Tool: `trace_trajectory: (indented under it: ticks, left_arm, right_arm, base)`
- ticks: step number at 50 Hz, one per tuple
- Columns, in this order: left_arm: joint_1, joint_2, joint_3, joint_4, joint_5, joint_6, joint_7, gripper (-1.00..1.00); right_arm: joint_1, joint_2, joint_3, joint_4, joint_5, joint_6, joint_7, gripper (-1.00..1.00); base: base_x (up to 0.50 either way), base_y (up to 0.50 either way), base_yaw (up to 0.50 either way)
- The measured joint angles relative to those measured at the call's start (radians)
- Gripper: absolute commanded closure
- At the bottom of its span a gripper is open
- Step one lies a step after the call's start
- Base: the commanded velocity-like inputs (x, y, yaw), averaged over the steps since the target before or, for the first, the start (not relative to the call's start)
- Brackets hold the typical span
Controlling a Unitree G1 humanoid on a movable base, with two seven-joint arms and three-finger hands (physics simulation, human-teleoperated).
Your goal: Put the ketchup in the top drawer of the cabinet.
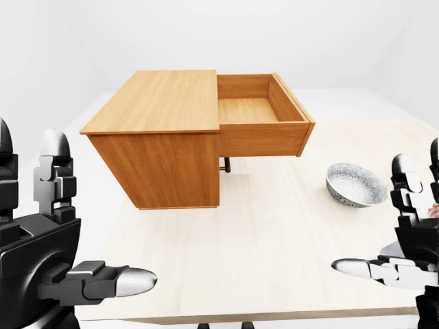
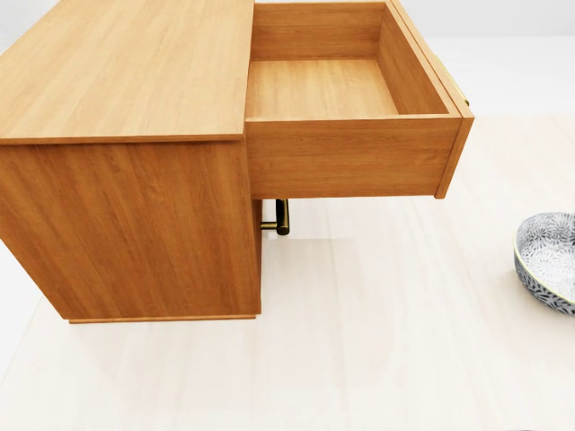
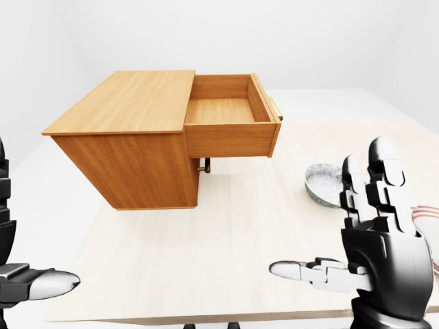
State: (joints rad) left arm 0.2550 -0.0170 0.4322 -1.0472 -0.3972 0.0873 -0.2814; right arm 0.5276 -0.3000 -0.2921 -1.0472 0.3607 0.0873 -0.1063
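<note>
The wooden cabinet (image 2: 126, 180) stands on the pale table, and its top drawer (image 2: 323, 90) is pulled out to the right, empty inside. No ketchup bottle shows clearly. A red-striped thing (image 3: 424, 211) peeks out behind my right hand, and I cannot tell what it is. My left hand (image 1: 96, 212) is raised at the lower left of the left-eye view, open, holding nothing. My right hand (image 3: 329, 212) is raised at the lower right of the right-eye view, open and empty, well short of the drawer.
A patterned grey bowl (image 2: 548, 256) sits on the table to the right of the cabinet, below the drawer's end. A dark handle (image 2: 280, 217) of a lower drawer shows under the open drawer. The table's near edge (image 1: 247, 317) runs along the bottom.
</note>
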Motion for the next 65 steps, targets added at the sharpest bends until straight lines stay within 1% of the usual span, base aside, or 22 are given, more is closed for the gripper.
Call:
trace_trajectory:
  ticks: [2,5,8,11,15,17,21,22,23,26,30,34,38,46,50,53,57,65]
  left_arm:
    - [0.000,0.001,0.003,0.000,-0.003,0.000,0.000,-1.00]
    - [0.001,0.001,0.007,0.000,-0.007,0.000,-0.001,-1.00]
    - [0.002,0.001,0.011,0.000,-0.012,0.000,-0.002,-1.00]
    - [0.002,0.000,0.016,0.000,-0.017,0.000,-0.003,-1.00]
    - [0.005,-0.001,0.019,0.000,-0.021,0.000,-0.004,-1.00]
    - [0.007,-0.003,0.019,0.000,-0.021,0.000,-0.006,-1.00]
    - [0.012,-0.006,0.021,0.000,-0.023,0.000,-0.010,-1.00]
    - [0.013,-0.007,0.021,0.000,-0.023,0.000,-0.011,-1.00]
    - [0.014,-0.007,0.021,0.000,-0.023,0.000,-0.012,-1.00]
    - [0.017,-0.010,0.021,0.000,-0.021,0.000,-0.015,-1.00]
    - [0.019,-0.011,0.023,0.000,-0.022,0.000,-0.018,-1.00]
    - [0.018,-0.012,0.027,0.000,-0.025,0.000,-0.020,-1.00]
    - [0.017,-0.012,0.030,0.000,-0.027,0.000,-0.020,-1.00]
    - [0.017,-0.012,0.031,0.000,-0.027,0.000,-0.021,-1.00]
    - [0.018,-0.013,0.030,0.000,-0.025,0.000,-0.021,-1.00]
    - [0.018,-0.014,0.029,0.000,-0.024,0.000,-0.022,-1.00]
    - [0.020,-0.015,0.028,0.000,-0.022,0.000,-0.023,-1.00]
    - [0.022,-0.017,0.025,0.000,-0.018,0.000,-0.024,-1.00]
  right_arm:
    - [0.035,-0.100,-0.104,0.000,0.120,0.000,-0.050,-1.00]
    - [0.059,-0.218,-0.284,0.000,0.301,0.000,-0.089,-1.00]
    - [0.034,-0.310,-0.463,0.000,0.481,0.000,-0.110,-1.00]
    - [-0.001,-0.386,-0.643,0.000,0.661,0.000,-0.125,-1.00]
    - [-0.031,-0.483,-0.883,0.002,0.892,0.000,-0.099,-1.00]
    - [-0.038,-0.525,-1.003,0.010,0.981,0.000,-0.076,-1.00]
    - [-0.042,-0.602,-1.243,0.035,1.081,0.000,0.004,-1.00]
    - [-0.042,-0.619,-1.279,0.042,1.091,-0.008,0.032,-1.00]
    - [-0.040,-0.635,-1.278,0.048,1.094,0.000,0.062,-1.00]
    - [-0.029,-0.677,-1.279,0.067,1.074,0.000,0.164,-1.00]
    - [-0.002,-0.716,-1.279,0.080,0.974,0.000,0.341,-1.00]
    - [0.027,-0.727,-1.279,0.082,0.797,0.000,0.559,-1.00]
    - [0.037,-0.727,-1.279,0.085,0.570,0.000,0.795,-1.00]
    - [0.007,-0.725,-1.279,0.120,0.094,0.000,0.804,-1.00]
    - [0.004,-0.715,-1.279,0.152,-0.079,0.000,0.804,-1.00]
    - [0.010,-0.703,-1.279,0.181,-0.166,0.000,0.804,-1.00]
    - [0.026,-0.688,-1.279,0.225,-0.245,0.000,0.804,-1.00]
    - [0.061,-0.648,-1.279,0.316,-0.327,0.000,0.804,-1.00]
  base:
    - [0.00,0.00,0.00]
    - [0.00,0.00,0.00]
    - [0.00,0.00,0.00]
    - [0.00,0.00,0.00]
    - [0.00,0.00,0.00]
    - [0.00,0.00,0.00]
    - [0.00,0.00,0.00]
    - [0.00,0.00,0.00]
    - [0.00,0.00,0.00]
    - [0.00,0.00,0.00]
    - [0.00,0.00,0.00]
    - [0.00,0.00,0.00]
    - [0.00,0.00,0.00]
    - [0.00,0.00,0.00]
    - [0.00,0.00,0.00]
    - [0.00,0.00,0.00]
    - [0.00,0.00,0.00]
    - [0.00,0.00,0.00]
